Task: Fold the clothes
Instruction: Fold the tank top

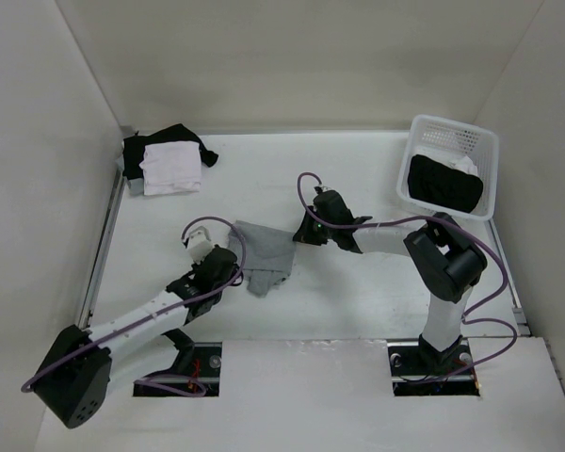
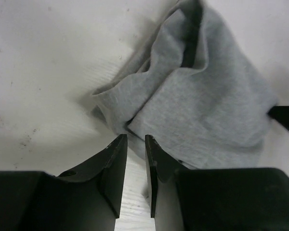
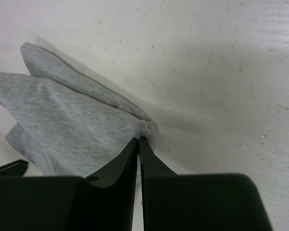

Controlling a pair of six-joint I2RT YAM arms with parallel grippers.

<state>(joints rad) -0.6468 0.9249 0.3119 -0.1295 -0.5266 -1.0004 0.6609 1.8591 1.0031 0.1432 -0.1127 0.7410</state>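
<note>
A crumpled grey T-shirt (image 1: 266, 252) lies on the white table between my two arms. My right gripper (image 1: 301, 229) is at its right edge. In the right wrist view that gripper (image 3: 138, 139) is shut on a bunched fold of the grey T-shirt (image 3: 62, 120). My left gripper (image 1: 234, 266) sits at the shirt's left side. In the left wrist view the left gripper (image 2: 136, 138) is open by a narrow gap. Bare table shows between its fingers, and the grey T-shirt (image 2: 202, 106) lies just past the tips.
A white lattice basket (image 1: 452, 124) at the back right holds a black garment (image 1: 443, 184). At the back left, a folded white garment (image 1: 169, 167) rests on a black one (image 1: 174, 135). Walls close in the table on the left, back and right.
</note>
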